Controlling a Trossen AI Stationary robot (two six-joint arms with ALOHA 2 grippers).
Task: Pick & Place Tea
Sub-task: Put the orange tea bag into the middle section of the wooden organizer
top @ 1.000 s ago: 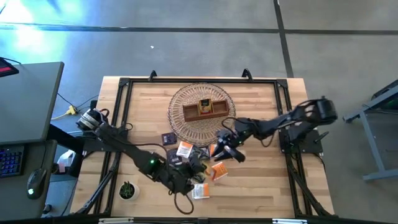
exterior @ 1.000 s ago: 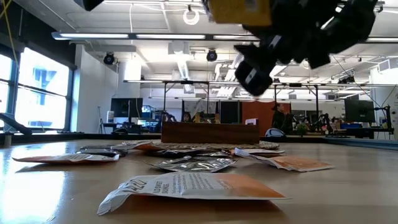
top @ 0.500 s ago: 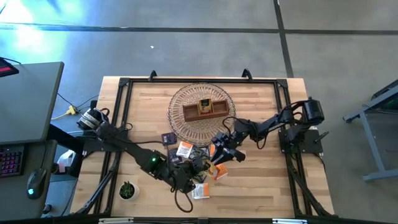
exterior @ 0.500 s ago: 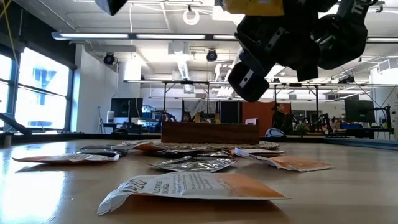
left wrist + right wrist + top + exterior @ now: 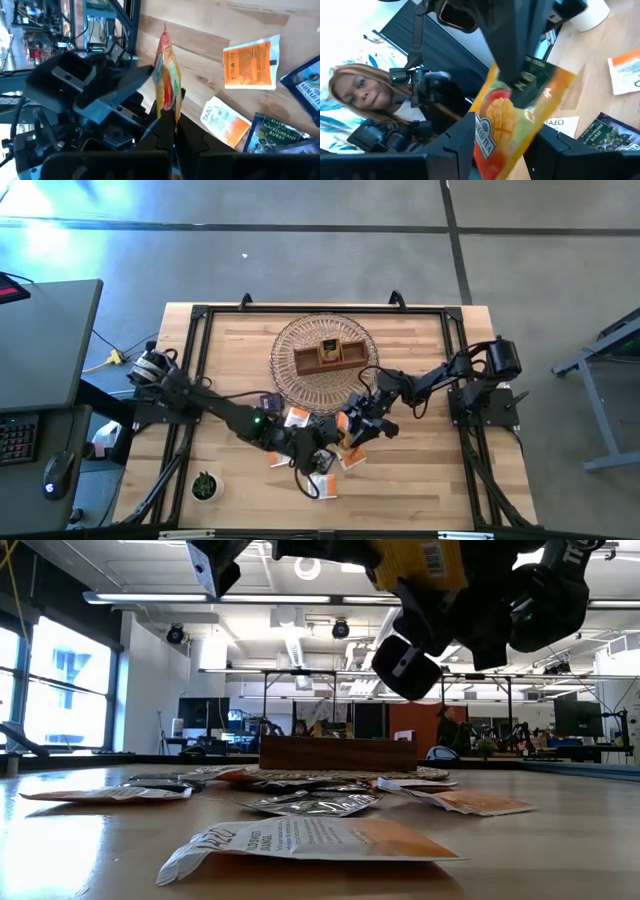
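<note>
Up above the scattered sachets [image 5: 322, 483], the left gripper [image 5: 167, 107] pinches an orange mango sachet [image 5: 166, 75] upright by its edge. Just beside it, the right gripper [image 5: 352, 430] stands spread around that sachet, near the basket [image 5: 290, 335].

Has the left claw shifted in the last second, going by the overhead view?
Yes. The left claw, shut on an orange tea sachet, has moved right and toward the wicker basket, meeting the right claw.
</note>
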